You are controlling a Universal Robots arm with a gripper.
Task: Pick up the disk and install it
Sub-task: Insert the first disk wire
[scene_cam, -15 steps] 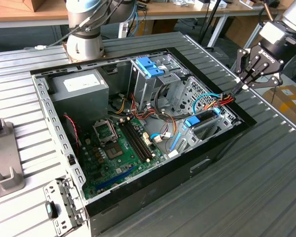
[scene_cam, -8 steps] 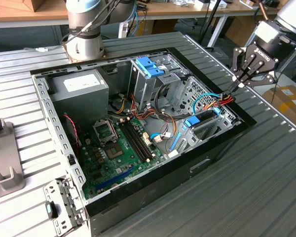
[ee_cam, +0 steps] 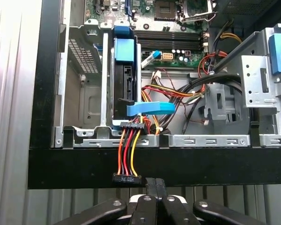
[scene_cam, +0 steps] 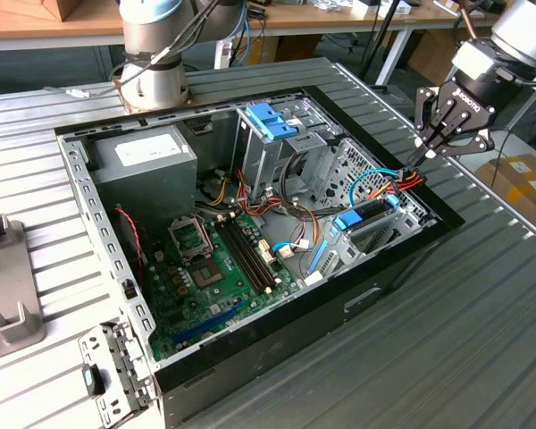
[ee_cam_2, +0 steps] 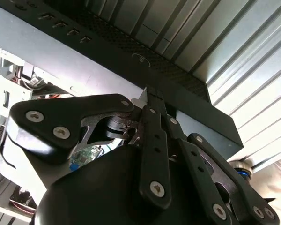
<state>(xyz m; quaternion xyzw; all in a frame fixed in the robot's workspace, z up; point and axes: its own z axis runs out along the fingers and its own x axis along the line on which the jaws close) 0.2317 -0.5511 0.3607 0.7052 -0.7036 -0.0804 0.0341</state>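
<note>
Claw (scene_cam: pixel 422 154): hangs over the case rim at the exterior view's right, outside the chassis wall; fingers (ee_cam: pixel 154 187) drawn together, tips meeting, clenched with nothing visibly between them.
Nearest item: black power connector (ee_cam: pixel 127 178) on the end of a red, orange and yellow wire bundle (ee_cam: pixel 129 150), draped over the black case edge, just beside the fingertips; contact cannot be confirmed.
Disk (ee_cam: pixel 124 77): seated edge-on in the drive bay (ee_cam: pixel 86 101) at the corner of the case nearest the claw; dark body, bright blue end tab uppermost in the first wrist view; in the exterior view, dark bar with blue ends (scene_cam: pixel 368 213) lying in the bay.
Blue ribbon cable (ee_cam: pixel 150 108): lies across the disk end closest to the case rim, running toward the loose wiring.
Computer case (scene_cam: pixel 402 268): open, lying on its side on a ribbed metal table (scene_cam: pixel 482 340).
Motherboard (scene_cam: pixel 210 277): exposed in the case floor, memory slots and empty processor socket visible.
Power supply (scene_cam: pixel 143 161): grey box at the far corner, by the arm's base (scene_cam: pixel 152 80).
Tall metal cage (scene_cam: pixel 272 147): stands mid-case, blue latch (scene_cam: pixel 270 121) on top, well apart from the claw.
Second wrist view: claw linkage (ee_cam_2: pixel 154 154) against the black case wall and the ribbed table.
</note>
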